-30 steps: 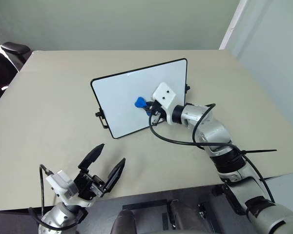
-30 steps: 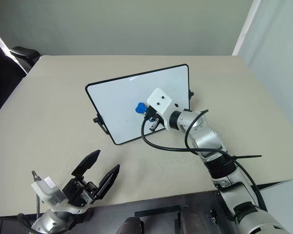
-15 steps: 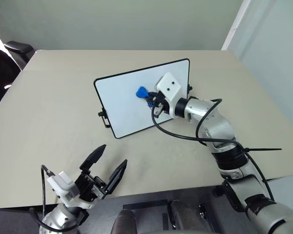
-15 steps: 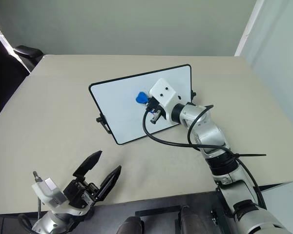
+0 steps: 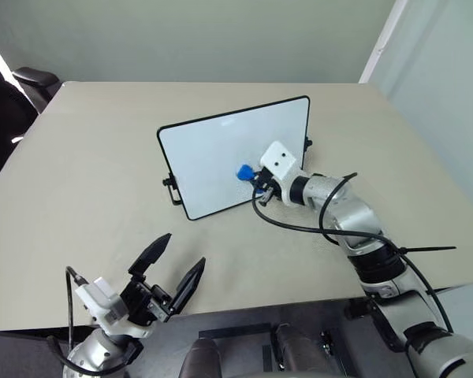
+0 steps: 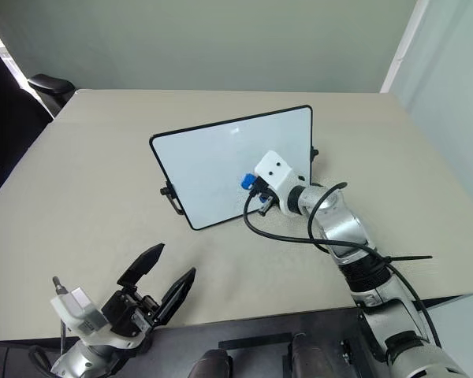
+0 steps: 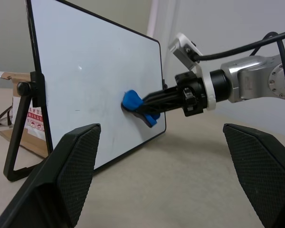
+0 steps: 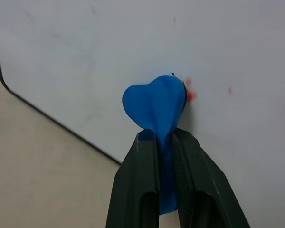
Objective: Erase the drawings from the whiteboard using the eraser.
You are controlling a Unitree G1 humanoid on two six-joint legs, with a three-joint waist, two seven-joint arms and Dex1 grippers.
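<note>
In the middle of the frame, on the beige tabletop [image 5: 79, 157], the whiteboard [image 5: 213, 153] stands propped up on its little black side stand, tilted back a bit. The right gripper [image 5: 252, 176] comes in from the right side and is pinching the eraser [image 5: 243, 172], a small blue piece squished between its two black fingers [image 8: 141, 190], with the blue end pushed flat against the board's lower right area. Up close in the right wrist view, a few tiny red specks of the drawings [image 8: 192, 95] sit right beside the eraser's edge; the rest of the white surface near it looks pretty clean, just faint smudges. Down at the lower left of the frame, the left gripper [image 5: 171, 266] hangs near the tabletop's front edge, well apart from the board, fingers spread wide with nothing between them.
</note>
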